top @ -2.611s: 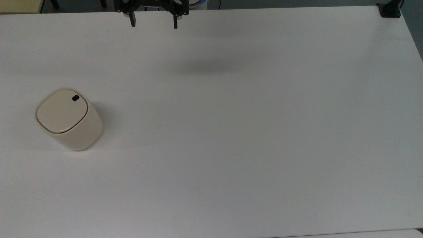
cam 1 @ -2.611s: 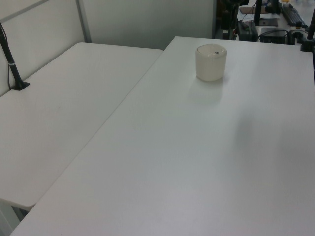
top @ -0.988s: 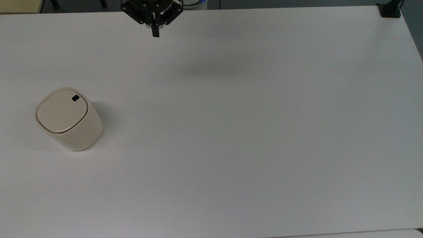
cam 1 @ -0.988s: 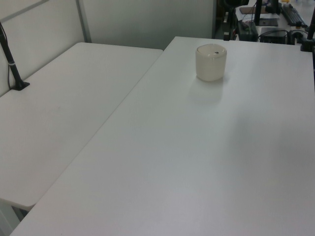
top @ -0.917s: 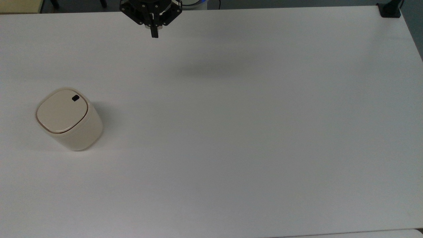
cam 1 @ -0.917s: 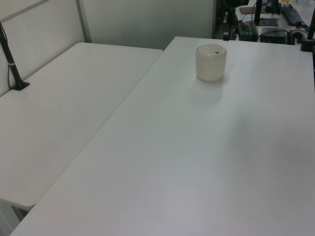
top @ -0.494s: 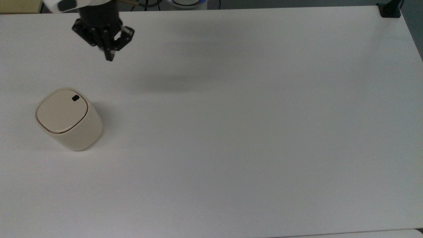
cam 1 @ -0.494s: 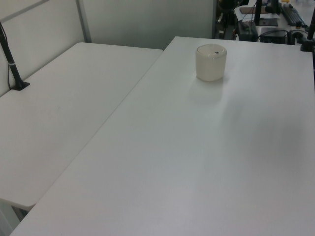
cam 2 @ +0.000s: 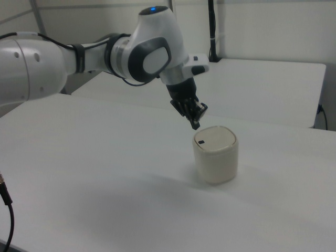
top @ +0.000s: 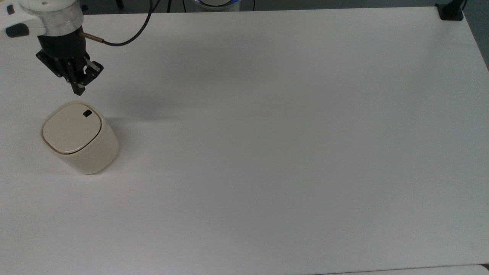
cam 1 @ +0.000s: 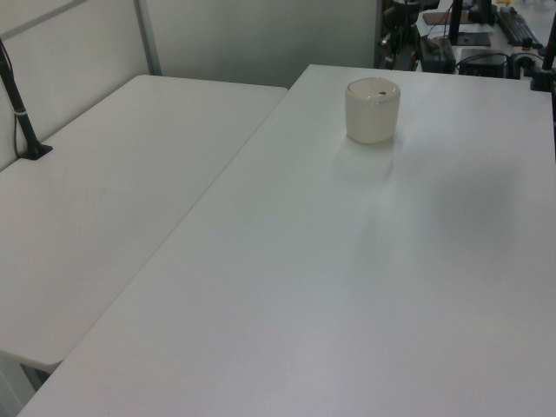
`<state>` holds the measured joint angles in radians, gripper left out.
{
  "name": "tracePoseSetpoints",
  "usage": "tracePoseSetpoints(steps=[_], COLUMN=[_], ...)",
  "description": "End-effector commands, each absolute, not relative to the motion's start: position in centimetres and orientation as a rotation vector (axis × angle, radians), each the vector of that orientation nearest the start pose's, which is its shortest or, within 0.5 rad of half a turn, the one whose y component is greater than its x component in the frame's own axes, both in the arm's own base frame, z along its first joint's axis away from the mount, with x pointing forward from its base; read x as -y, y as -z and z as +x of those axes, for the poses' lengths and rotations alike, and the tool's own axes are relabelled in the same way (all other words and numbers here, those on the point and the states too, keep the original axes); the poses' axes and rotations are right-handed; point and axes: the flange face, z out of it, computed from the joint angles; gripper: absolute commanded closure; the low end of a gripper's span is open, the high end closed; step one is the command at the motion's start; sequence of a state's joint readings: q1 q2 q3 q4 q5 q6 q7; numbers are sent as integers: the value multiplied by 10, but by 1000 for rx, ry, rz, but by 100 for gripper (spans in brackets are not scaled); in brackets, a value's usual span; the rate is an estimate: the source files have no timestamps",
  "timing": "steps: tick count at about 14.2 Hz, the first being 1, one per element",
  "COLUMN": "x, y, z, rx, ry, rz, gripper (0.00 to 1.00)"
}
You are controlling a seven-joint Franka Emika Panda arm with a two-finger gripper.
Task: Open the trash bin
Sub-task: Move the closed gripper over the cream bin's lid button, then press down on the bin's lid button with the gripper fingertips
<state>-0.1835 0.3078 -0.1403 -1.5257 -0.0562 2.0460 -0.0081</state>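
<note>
The trash bin [top: 79, 137] stands upright at the left of the top view's frame, on the white counter [top: 267, 152]; its lid [top: 72, 128] lies flat and shut, a thin brown seam running round the rim, and the small black button [top: 87, 113] sits near the lid's upper right corner in the top view. The claw [top: 79, 91] hangs in the upper left of the top view, pointing downward, its fingers pressed together into one black tip with nothing between them; the tip is just above the button in the frame, near the bin but apart from it. In the right view the claw [cam 2: 195, 125] is at frame centre, tilted, its tip just above the lid's near-left edge and clear of it; the white arm [cam 2: 79, 58] reaches in from the left of that frame. In the left view the bin [cam 1: 373, 110] sits near the top centre, on the far part of the counter.
</note>
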Motion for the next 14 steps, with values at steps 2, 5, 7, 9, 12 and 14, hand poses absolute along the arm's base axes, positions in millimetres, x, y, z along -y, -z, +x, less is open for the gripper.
tracePoseSetpoints(steps=[2, 5, 7, 9, 12, 14], x=[213, 213, 214, 214, 214, 213], y=[-476, -466, -446, -435, -434, -440], z=[654, 656, 660, 661, 661, 660], rx=[-511, -507, -504, -503, -502, -499], ry=[336, 311, 265, 240, 238, 243], rz=[-3227, -3230, -3235, -3235, -3232, -3232], gripper=[98, 97, 97, 97, 97, 97])
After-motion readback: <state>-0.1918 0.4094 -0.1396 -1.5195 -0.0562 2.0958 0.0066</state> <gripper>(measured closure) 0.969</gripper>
